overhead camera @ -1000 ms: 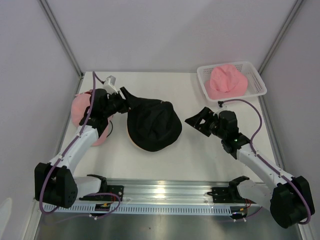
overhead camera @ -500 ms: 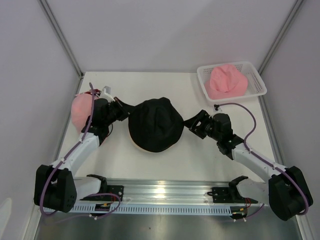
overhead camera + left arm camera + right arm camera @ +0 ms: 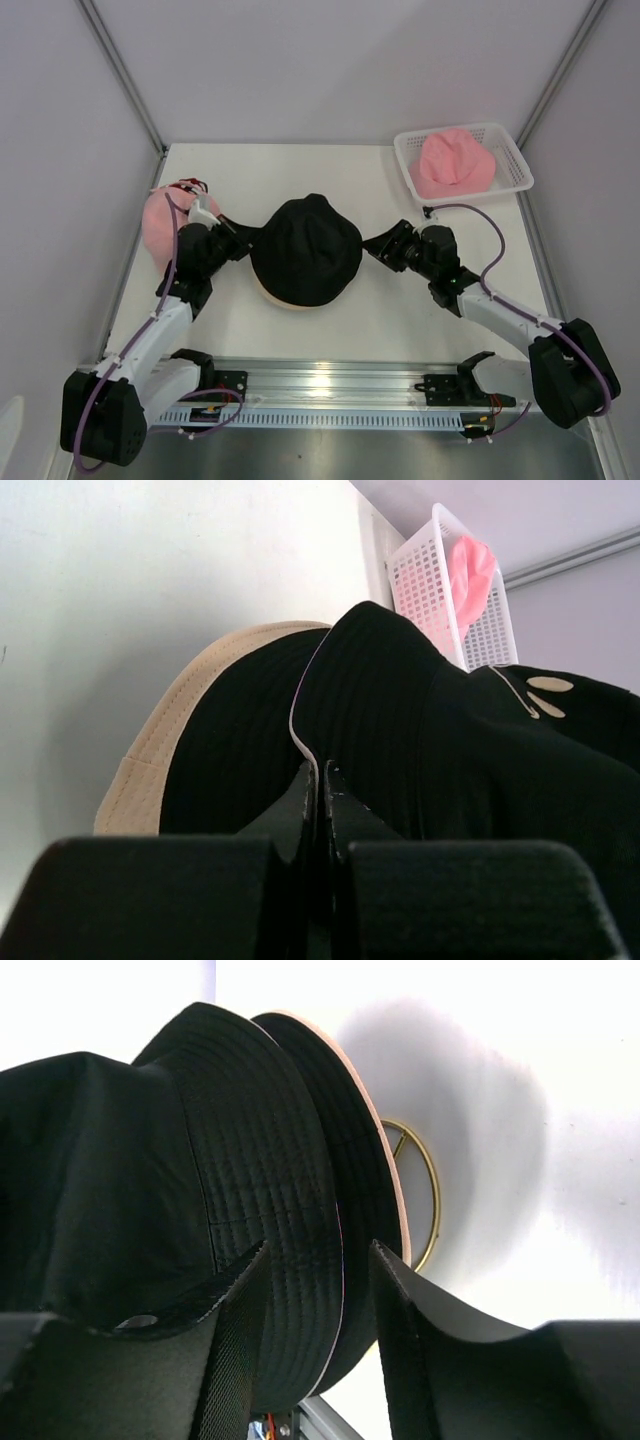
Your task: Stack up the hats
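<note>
Left wrist — left gripper [image 3: 318, 776] clamps black hat [image 3: 400, 720] (brim edge)

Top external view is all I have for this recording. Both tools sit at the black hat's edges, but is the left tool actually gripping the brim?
Observer: Yes. In the left wrist view the left tool is pinched shut on the brim edge of the black hat.
Operator: And the right one?
Observer: Not clamped. The right wrist view shows the right tool with its fingers apart and the black brim between them.
Operator: What is the pale sliver under the black hat?
Observer: A tan hat. The left wrist view shows its stitched brim sticking out from beneath the black one.
</note>
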